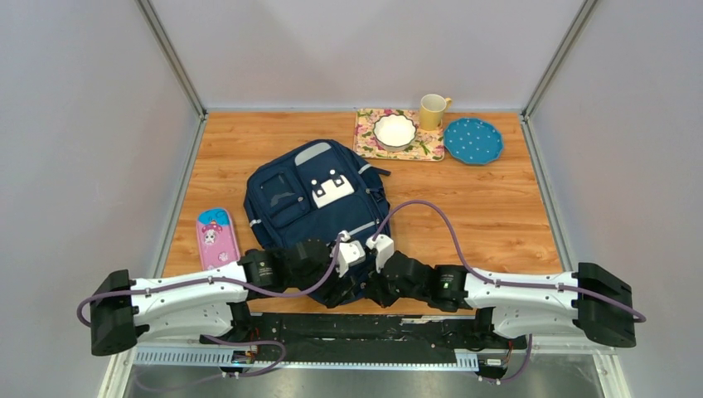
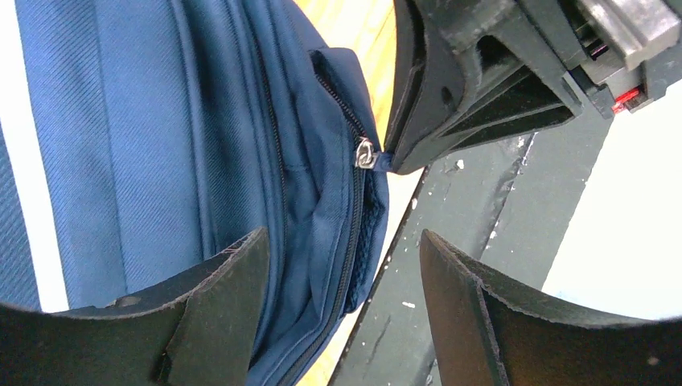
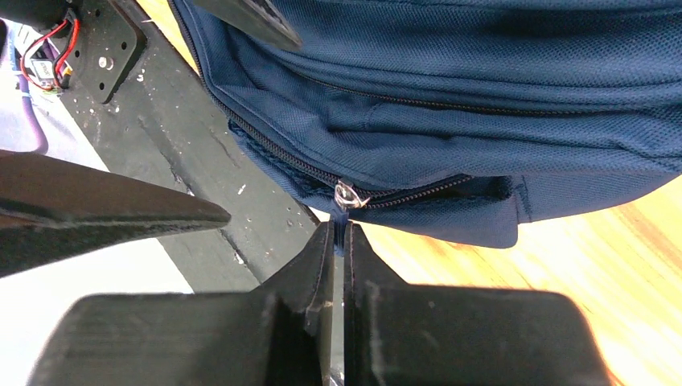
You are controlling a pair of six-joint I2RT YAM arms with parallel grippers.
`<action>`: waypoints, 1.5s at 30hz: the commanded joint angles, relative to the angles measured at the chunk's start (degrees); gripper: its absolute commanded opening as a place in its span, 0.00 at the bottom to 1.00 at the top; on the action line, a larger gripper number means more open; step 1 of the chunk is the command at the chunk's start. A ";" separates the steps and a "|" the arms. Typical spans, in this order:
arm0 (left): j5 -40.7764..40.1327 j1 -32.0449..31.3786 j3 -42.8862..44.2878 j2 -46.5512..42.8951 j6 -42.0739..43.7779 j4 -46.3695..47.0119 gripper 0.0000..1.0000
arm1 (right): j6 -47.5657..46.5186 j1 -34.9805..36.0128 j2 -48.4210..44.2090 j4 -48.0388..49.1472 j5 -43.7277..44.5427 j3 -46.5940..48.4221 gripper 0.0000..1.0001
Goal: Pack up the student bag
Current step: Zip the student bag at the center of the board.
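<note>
The large navy blue fabric backpack (image 1: 311,195) lies flat on the wooden table (image 1: 497,215). Its front pockets and white dotted patch face up, and its near edge sits directly under both grippers. The right gripper (image 3: 340,229) is closed, its two black fingers pressed together on the short dark blue fabric pull tab (image 3: 341,217). The tab hangs from the small silver metal zipper slider (image 3: 347,195), which sits just past the fingertips on the backpack's side zipper. The zipper teeth run off to either side of the slider along the bulging fabric edge. The left gripper (image 2: 344,237) faces the right one from just beside it, fingers spread wide and holding nothing. The zippered edge of the backpack lies within that gap, close to one finger, but whether the two touch cannot be told. Left of the left gripper a small pink rectangular pencil case (image 1: 217,236) lies on the table, apart from the backpack. Well beyond the right gripper, at the far side of the table, a white bowl (image 1: 395,130) rests on a floral mat (image 1: 365,145). A yellow mug (image 1: 432,110) stands on the mat, and a blue dotted plate (image 1: 472,140) lies beside the mat.
</note>
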 commanded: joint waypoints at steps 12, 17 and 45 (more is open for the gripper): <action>5.68 -2.10 -1.52 9.86 2.82 7.96 0.48 | 2.56 -0.04 -3.13 -1.37 -3.09 -0.12 0.00; 2.78 -2.37 -3.46 9.69 0.36 9.18 0.21 | 4.75 -0.04 -4.09 -1.20 -1.59 -1.60 0.00; 2.78 -2.37 -12.60 4.85 -12.48 30.63 0.00 | 20.67 -0.21 -7.17 20.59 3.24 -12.69 0.41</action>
